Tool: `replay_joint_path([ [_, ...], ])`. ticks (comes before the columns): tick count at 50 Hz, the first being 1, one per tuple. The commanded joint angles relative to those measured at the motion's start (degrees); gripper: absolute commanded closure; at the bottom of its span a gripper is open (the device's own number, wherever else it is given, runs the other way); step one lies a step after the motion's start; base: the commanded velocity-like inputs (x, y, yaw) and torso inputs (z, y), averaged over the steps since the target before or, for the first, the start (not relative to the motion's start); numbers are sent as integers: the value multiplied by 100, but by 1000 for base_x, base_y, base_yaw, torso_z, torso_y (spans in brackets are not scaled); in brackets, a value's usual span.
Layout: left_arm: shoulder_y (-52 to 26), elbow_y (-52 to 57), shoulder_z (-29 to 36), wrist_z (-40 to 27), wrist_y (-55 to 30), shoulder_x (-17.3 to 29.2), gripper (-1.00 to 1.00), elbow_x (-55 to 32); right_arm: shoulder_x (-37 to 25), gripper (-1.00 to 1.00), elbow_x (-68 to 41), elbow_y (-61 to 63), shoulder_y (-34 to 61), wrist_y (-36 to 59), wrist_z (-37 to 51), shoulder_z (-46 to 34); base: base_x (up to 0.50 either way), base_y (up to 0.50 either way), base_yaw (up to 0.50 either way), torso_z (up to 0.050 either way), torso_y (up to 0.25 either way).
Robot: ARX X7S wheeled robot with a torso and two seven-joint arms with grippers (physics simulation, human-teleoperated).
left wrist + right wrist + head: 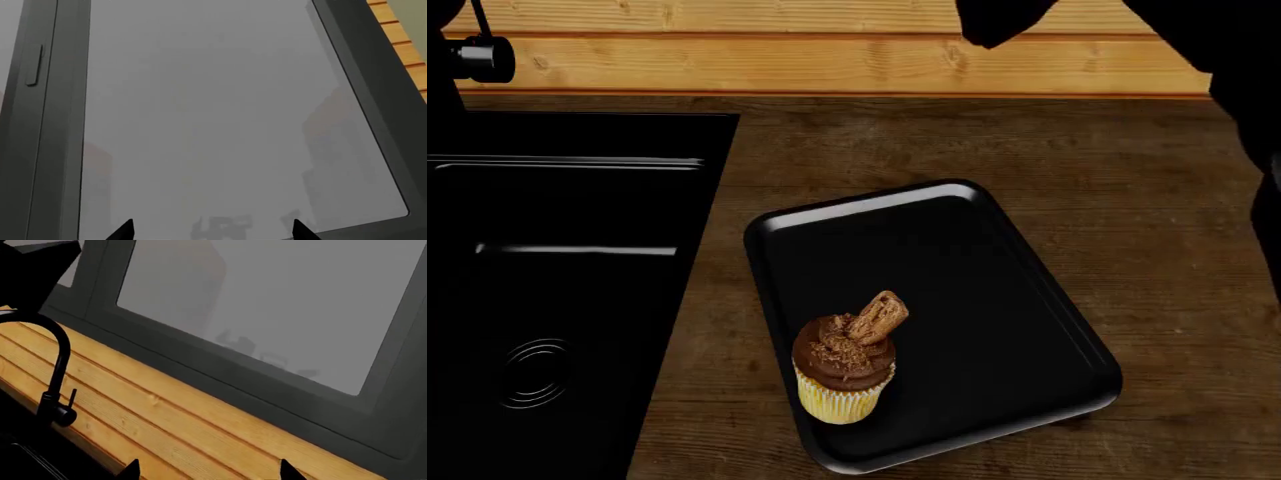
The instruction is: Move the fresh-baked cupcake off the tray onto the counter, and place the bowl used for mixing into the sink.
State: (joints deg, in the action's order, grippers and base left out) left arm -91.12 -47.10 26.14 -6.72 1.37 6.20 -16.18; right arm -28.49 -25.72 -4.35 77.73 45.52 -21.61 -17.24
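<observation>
Nearest me sat the cupcake (845, 368), upright at the tray (1014, 300)'s near-left corner, chocolate flake poking up. Looked light, soft & crushable; I judged the pleated wrapper the place to grip, not the frosting. Counter (1121, 160) lay bare beyond, sink (574, 200) to the left. No bowl in view. Both my claws (211, 231) (208, 469) faced a window, tips spread, gripping nothing.

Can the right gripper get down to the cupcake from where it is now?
Probably yes. The cupcake stands alone near the tray's front corner, nothing over or beside it. The right gripper is raised, facing the window and wall boards, jaws apart and empty, so it must first swing down.
</observation>
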Motion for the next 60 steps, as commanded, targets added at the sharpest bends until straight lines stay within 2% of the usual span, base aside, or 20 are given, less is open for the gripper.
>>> replay_joint_path([
  [1,-31,-25,25,-6,13,-3,-100,-27,-165,-100,-577,401,-112,461,-341,230,0,0,0,0,0],
  [11,-16,-14,63,-12,16,9,-100,-36,-174,-100,-1181,754,-590,696,-370,713,0,0,0,0,0],
  [13,-5,13,69,-14,5,17,-100,-42,-62,-100,-1508,889,-812,784,-254,1064,0,0,0,0,0],
  [20,-5,1,103,-18,15,25,-100,-35,-54,-100,-1702,1143,-1473,690,-158,1323,0,0,0,0,0],
  [25,-44,-29,130,-11,0,16,-100,-33,41,-100,-2216,1371,-1917,937,-82,1690,0,0,0,0,0],
  [28,-18,-15,130,0,16,19,-100,-54,-6,-100,-2402,1428,-1959,1104,-165,1700,0,0,0,0,0],
  [37,-3,-7,143,2,16,31,-100,-86,116,-100,-2969,1847,-2138,1602,434,2141,0,0,0,0,0],
  [45,6,-7,167,-4,29,38,-100,-94,67,-100,-3440,2051,-2214,2083,613,2248,0,0,0,0,0],
  [54,-2,2,187,-15,14,45,-100,-112,-316,-100,-3566,2550,-2997,2336,503,2112,0,0,0,0,0],
  [60,-23,-20,188,-27,25,39,-100,-130,-578,-100,-3277,2839,-3515,2004,182,1969,0,0,0,0,0],
])
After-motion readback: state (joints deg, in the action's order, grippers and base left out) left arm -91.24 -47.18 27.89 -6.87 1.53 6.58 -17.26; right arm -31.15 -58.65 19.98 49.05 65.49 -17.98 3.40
